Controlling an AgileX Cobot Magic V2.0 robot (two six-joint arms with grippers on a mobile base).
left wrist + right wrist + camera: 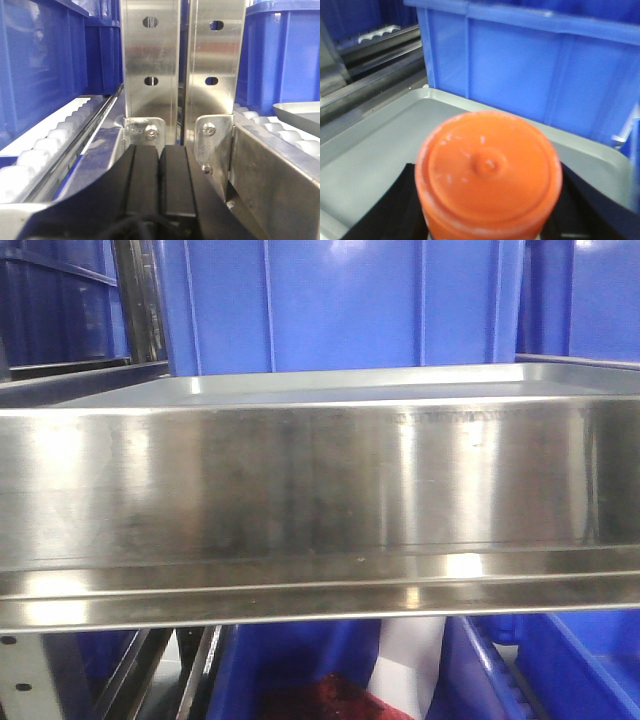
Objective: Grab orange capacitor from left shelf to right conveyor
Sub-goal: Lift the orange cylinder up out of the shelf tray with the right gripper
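Right jaws tight on orange capacitor — left jaws closed, empty.

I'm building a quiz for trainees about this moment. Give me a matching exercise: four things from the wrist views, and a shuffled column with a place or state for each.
Things:
1. orange capacitor
2. left gripper
3. blue bin
4. grey tray

Place or state:
A. shut, holding nothing
B. right behind the tray
C. between the fingers of the right gripper
D. beneath the capacitor

Pairs: 1-C, 2-A, 3-B, 4-D
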